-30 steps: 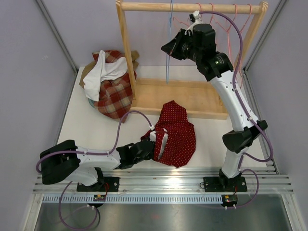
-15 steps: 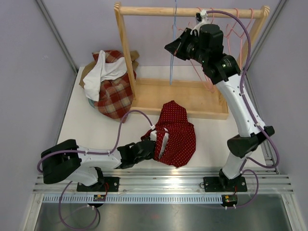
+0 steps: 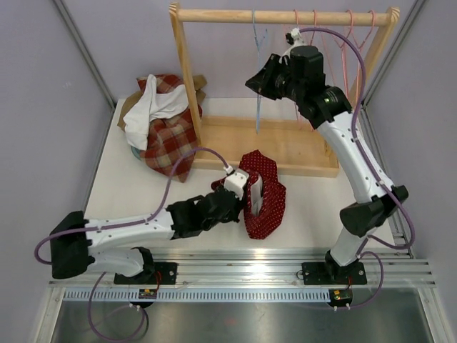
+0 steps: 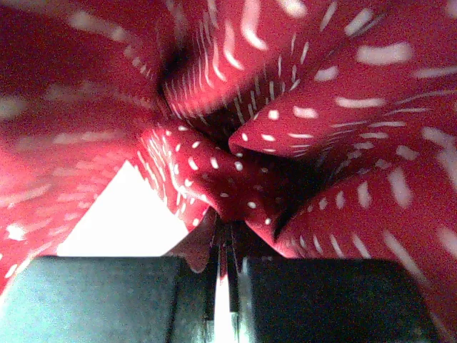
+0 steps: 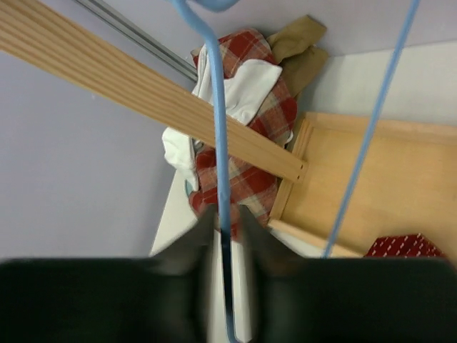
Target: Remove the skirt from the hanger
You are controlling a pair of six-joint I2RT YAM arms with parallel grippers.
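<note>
On the surface [image 3: 125,187], the skirt [image 3: 265,194] lies free of the blue hanger [image 5: 218,128] (removal apparently complete). Left fingers [image 4: 107,300] clench its cloth; right fingers [image 5: 187,246] flank the hanger, grip indeterminate.

I see skirt [image 3: 268,204] bunched on table [image 3: 121,193], wrapped round front of left pincer [image 4: 227,239], one fold between its fingers. Right pincer [image 5: 225,218] sits up under rack rail [image 3: 285,14]. Hanger [image 5: 218,107] hangs from rail, wire running between that pincer's fingers. More hangers [image 3: 346,43] on rail to its right. Rack base [image 3: 300,146] below it. Clothes pile [image 3: 161,121] to its left, past rack post [image 3: 187,78].
</note>
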